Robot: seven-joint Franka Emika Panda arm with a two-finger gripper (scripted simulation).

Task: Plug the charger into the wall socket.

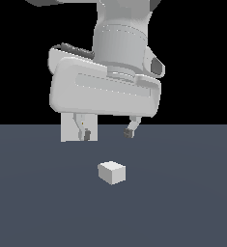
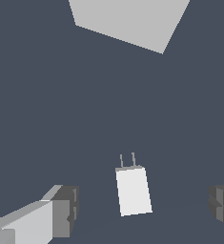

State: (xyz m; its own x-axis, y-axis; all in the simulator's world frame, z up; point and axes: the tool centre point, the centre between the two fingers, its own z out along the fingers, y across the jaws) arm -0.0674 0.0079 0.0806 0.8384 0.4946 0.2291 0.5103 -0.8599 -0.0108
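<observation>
Small white box-shaped charger (image 1: 111,172) lies lower centre on dark desk (image 1: 182,202), directly below spread, empty hand (image 1: 108,133); prongs toward flat white socket panel (image 1: 70,127).

dark floor (image 1: 182,207), charger (image 1: 111,172), wall socket (image 1: 69,128)

A flat, dark slate-grey floor (image 1: 182,202) spreads across the scene beneath a plain black backdrop (image 1: 202,58).

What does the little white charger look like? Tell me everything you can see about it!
The charger is a small, plain white box lying on the dark grey floor. In the wrist view, two thin grey prongs stick out of one end. It looks smooth. Nothing touches it: the open gripper hangs above it, fingers apart.
</observation>
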